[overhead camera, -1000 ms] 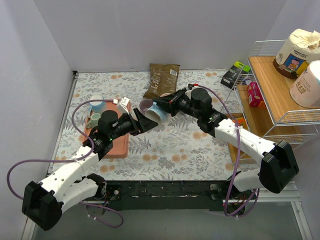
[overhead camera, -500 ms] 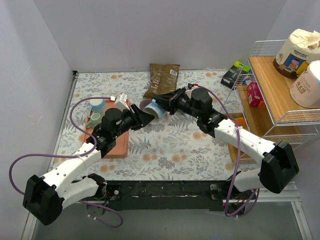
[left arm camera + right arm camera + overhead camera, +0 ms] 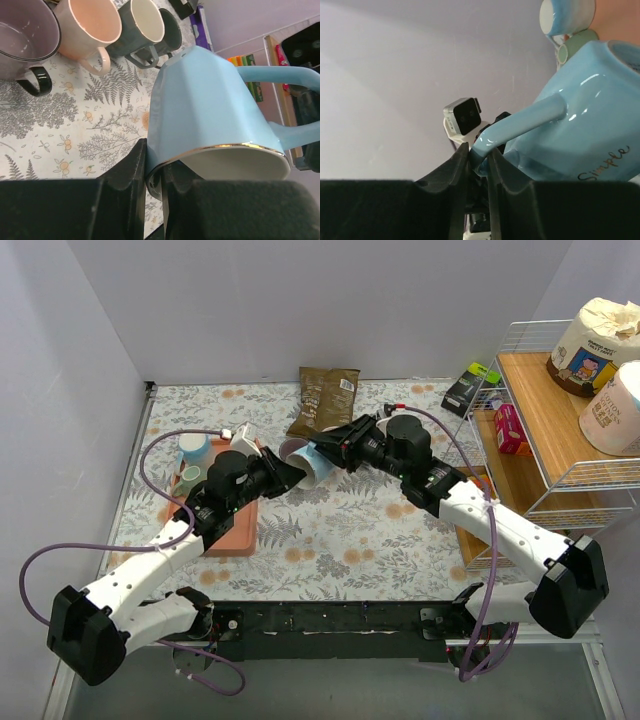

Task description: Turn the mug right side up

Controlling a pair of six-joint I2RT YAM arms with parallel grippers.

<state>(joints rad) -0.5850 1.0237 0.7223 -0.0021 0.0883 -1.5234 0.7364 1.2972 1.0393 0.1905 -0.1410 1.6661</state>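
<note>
mid-flip beside the tray (image 3: 238,532), left gripper (image 3: 154,172) pinches the mug (image 3: 210,110) by the rim, right gripper (image 3: 479,157) by the handle; next i'd release one

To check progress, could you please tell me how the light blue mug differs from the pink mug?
The light blue mug is held tipped sideways, with the left claw on its rim and the right claw on its handle; the pink mug stands upright on the table, untouched. The blue mug has a gold rim line; the pink mug's rim is plain. Both have one handle.
</note>
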